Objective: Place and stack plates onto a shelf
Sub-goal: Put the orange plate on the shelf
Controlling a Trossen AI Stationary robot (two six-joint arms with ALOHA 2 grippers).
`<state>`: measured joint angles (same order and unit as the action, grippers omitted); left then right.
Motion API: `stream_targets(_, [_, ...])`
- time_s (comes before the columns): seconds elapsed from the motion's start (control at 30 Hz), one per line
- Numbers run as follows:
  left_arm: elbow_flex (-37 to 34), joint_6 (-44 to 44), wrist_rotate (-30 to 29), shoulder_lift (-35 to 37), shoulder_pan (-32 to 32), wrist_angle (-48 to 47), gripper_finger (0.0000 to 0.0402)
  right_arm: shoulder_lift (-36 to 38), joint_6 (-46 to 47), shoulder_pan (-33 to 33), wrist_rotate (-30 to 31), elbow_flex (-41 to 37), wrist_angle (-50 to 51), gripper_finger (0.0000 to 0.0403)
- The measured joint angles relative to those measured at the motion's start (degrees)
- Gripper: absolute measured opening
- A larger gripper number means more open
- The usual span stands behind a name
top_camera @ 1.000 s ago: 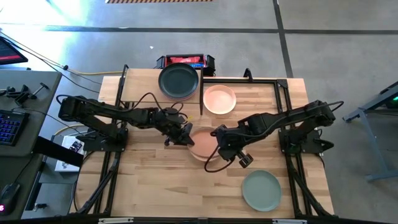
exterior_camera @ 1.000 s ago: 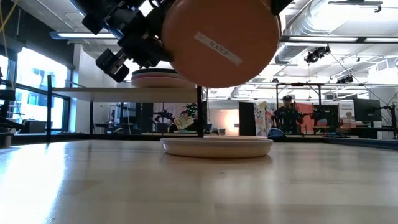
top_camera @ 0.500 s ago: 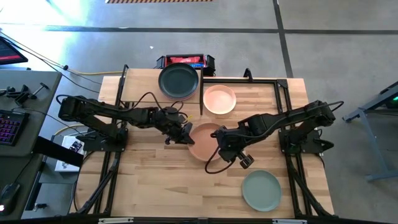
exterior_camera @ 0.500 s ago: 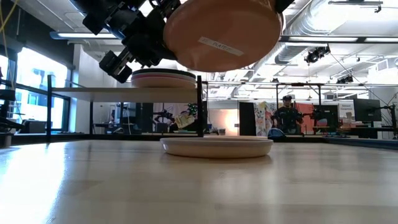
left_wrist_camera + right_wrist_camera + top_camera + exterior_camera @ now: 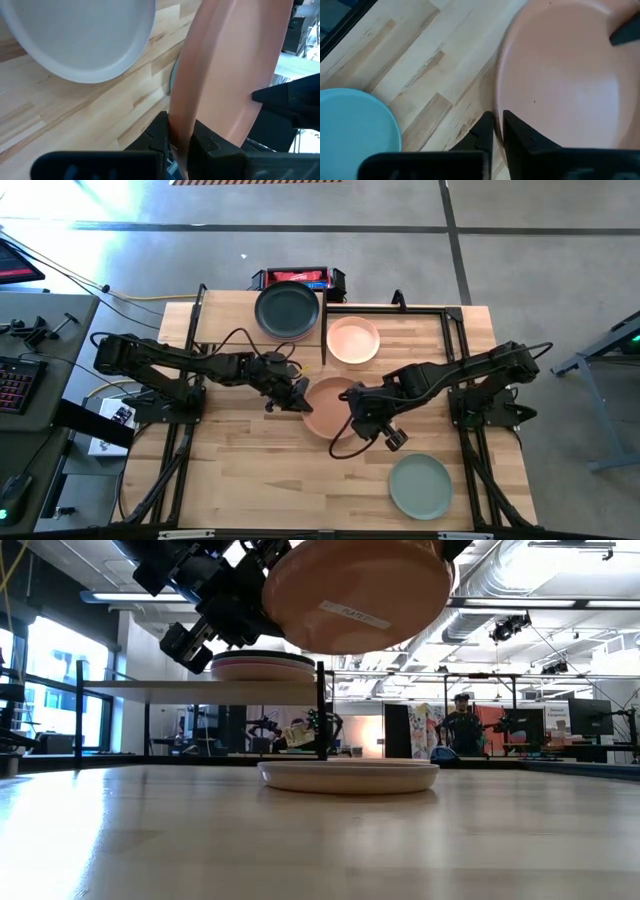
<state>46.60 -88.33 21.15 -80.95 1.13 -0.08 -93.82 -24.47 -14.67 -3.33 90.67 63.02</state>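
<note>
Off-white plate (image 5: 348, 776) directly beneath — shelf (image 5: 320, 330) beside | wooden table (image 5: 250, 470), workshop beyond | left gripper (image 5: 297, 396), right gripper (image 5: 353, 406) both pinch terracotta plate (image 5: 328, 409) rims.

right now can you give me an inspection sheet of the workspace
surface: plank-patterned wooden table, bare at the near edge.
job's things: terracotta plate held in the air by both arms; off-white plate on the table beneath it; sage green plate on the table; dark green plate and peach plate at the back; shelf carries stacked plates.
clutter: red box behind the table.
grippers: left hand and right hand shut on opposite rims.
cables: black cable over the left arm.
surroundings: person far back.
</note>
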Motion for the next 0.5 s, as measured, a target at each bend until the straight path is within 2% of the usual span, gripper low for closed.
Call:
stream_targets(0.27, [-0.02, 0.67, 0.81, 0.00, -0.05, -0.26, 0.0019, 0.00, 1.93, -0.18, 1.39, 0.00, 1.34, 0.0090])
stream_targets(0.5, [-0.06, 3.28, 1.05, 0.38, 0.28, -0.21, 0.0019, 0.55, 4.02, -0.38, 2.35, 1.20, 5.97, 0.0110])
